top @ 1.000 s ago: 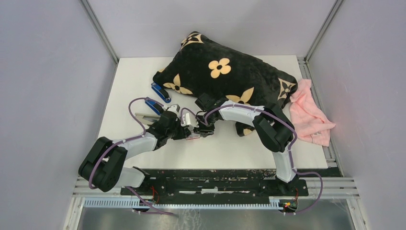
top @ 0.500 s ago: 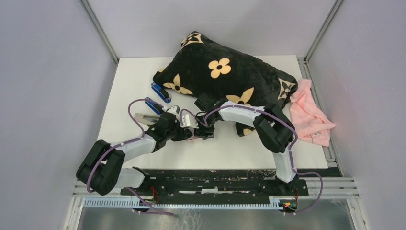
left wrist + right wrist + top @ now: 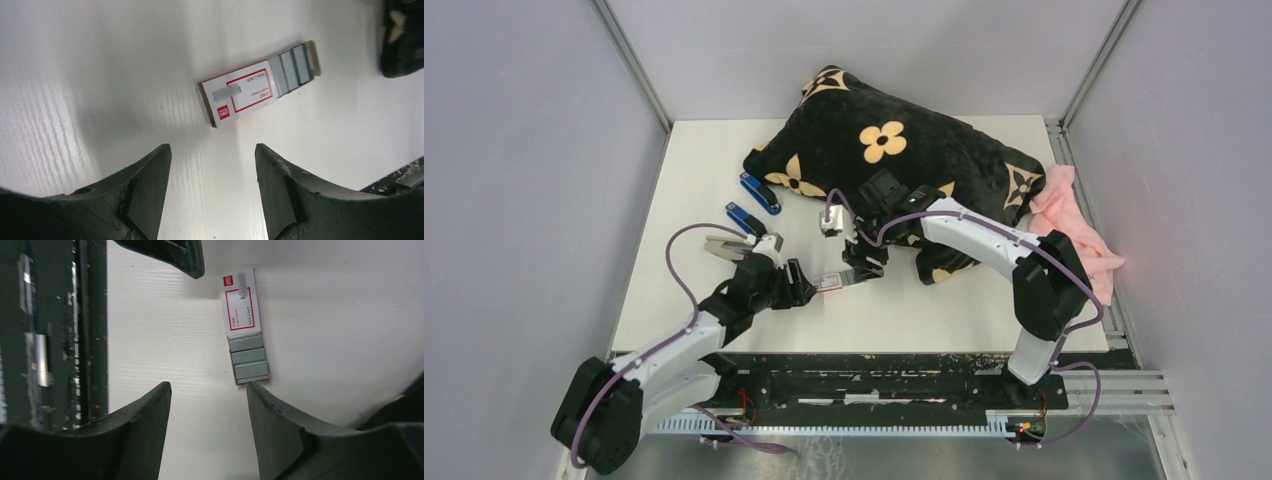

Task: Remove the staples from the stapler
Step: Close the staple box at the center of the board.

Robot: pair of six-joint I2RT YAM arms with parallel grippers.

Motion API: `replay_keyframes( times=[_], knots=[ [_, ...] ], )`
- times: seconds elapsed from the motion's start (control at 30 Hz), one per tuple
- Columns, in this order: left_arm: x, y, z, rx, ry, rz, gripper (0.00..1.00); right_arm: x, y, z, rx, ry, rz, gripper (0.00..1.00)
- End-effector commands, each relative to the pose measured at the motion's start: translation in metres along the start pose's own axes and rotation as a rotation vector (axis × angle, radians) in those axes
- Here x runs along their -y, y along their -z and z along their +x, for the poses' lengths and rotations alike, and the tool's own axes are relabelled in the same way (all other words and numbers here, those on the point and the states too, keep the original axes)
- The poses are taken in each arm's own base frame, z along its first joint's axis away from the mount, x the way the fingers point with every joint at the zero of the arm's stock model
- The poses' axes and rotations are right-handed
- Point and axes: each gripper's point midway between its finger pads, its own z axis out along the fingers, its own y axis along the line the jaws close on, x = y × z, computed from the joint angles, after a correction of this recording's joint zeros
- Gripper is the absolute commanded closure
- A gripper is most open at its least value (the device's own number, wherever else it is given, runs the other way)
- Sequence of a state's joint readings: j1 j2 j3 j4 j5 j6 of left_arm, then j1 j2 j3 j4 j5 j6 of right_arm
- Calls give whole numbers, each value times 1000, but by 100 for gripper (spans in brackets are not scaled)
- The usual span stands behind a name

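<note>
A small white-and-red box (image 3: 240, 95) lies flat on the white table, its drawer pulled out with three grey strips of staples (image 3: 294, 67) side by side. A shorter grey strip (image 3: 226, 92) rests on the box lid. My left gripper (image 3: 212, 150) hovers open and empty just short of the box (image 3: 829, 283). From the other side, my right gripper (image 3: 208, 386) is open and empty, its tip close to the staples (image 3: 248, 357). A blue stapler (image 3: 759, 194) lies by the pillow; a second blue one (image 3: 744, 218) lies closed beside an open grey one.
A big black pillow (image 3: 894, 150) with beige flowers fills the far middle of the table. A pink cloth (image 3: 1074, 240) lies at the right edge. The black base rail (image 3: 874, 365) runs along the near edge. The left gripper's finger (image 3: 165, 252) shows in the right wrist view.
Both grippers have opened and drawn away from the box, which now lies free. The left arm pulled back toward the near left; the right arm moved back toward the pillow.
</note>
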State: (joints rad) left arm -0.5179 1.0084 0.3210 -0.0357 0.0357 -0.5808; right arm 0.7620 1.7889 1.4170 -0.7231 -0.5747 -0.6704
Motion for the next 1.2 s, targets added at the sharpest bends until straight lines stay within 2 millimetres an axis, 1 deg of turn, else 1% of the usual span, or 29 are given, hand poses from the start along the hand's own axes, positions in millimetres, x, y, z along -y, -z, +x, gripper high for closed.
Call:
replay_keyframes(
  times=[0.0, 0.1, 0.2, 0.3, 0.43, 0.5, 0.63, 0.8, 0.87, 0.97, 1.07, 1.17],
  knots=[
    [15, 20, -21, 139, -52, 98, 27, -16, 17, 0, 149, -359, -95, 39],
    [23, 32, -28, 229, -50, 169, 18, -5, 17, 11, 214, -543, -64, 42],
    [31, 41, -34, 313, -34, 240, 10, 7, 10, 23, 204, -598, -19, 48],
    [27, 43, -35, 353, -3, 241, 6, 16, -1, 39, 154, -638, 22, 55],
    [16, 40, -33, 367, 34, 201, 6, 32, -8, 58, 109, -683, 97, 67],
    [9, 36, -30, 357, 55, 165, 7, 37, -13, 65, 93, -705, 114, 71],
    [-3, 27, -23, 310, 70, 88, 10, 45, -20, 76, 67, -738, 142, 72],
    [-4, 17, -18, 263, 76, 69, 21, 55, -25, 81, 57, -761, 178, 72],
    [-3, 14, -16, 244, 74, 68, 24, 57, -28, 81, 59, -769, 180, 75],
    [-4, 10, -15, 230, 73, 59, 26, 59, -32, 83, 54, -782, 175, 78],
    [-6, 8, -15, 221, 76, 44, 25, 55, -38, 79, 76, -799, 129, 78],
    [-7, 5, -15, 211, 78, 31, 25, 52, -43, 79, 83, -820, 93, 77]
  ],
)
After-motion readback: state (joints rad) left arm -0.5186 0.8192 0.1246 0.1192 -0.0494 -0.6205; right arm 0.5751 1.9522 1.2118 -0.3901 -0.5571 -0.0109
